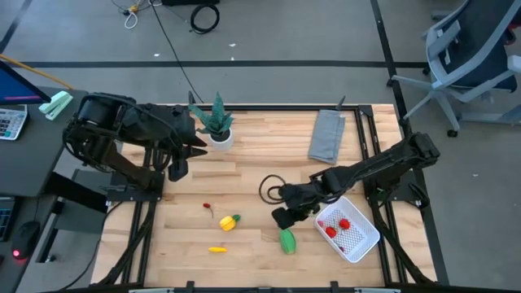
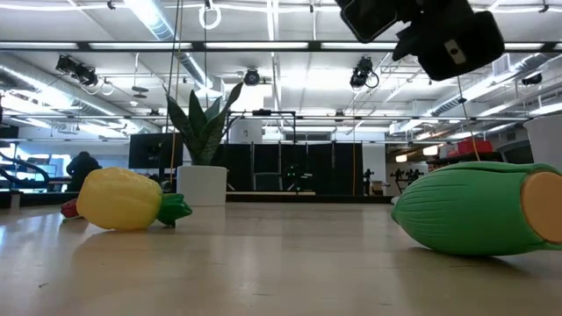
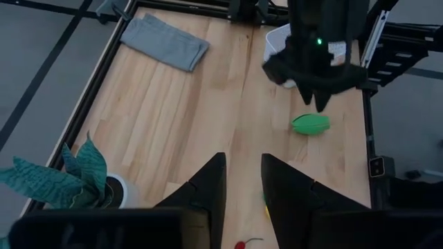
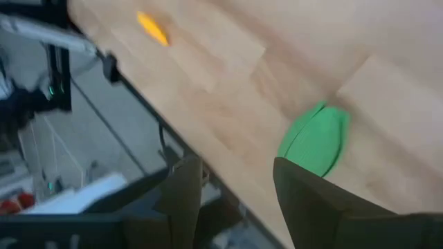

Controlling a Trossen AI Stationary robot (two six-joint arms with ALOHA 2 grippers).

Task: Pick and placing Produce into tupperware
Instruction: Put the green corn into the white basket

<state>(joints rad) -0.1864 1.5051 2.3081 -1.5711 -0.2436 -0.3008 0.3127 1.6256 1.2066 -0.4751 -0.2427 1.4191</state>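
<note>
The green oblong lies on the wooden table just near of my right gripper, which is open and empty above it; in the right wrist view the oblong lies beyond the open fingers. The yellow piece with a green end, the thin yellow-orange piece and a tiny red piece lie to its left. The white tupperware at the right holds two red pieces. My left gripper is open and empty at the far left, clear of the produce.
A potted plant in a white pot stands at the far edge, left of centre. A folded grey cloth lies at the far edge, right of centre. A black cable loop sticks out from my right arm. Bare wood lies between the plant and the produce.
</note>
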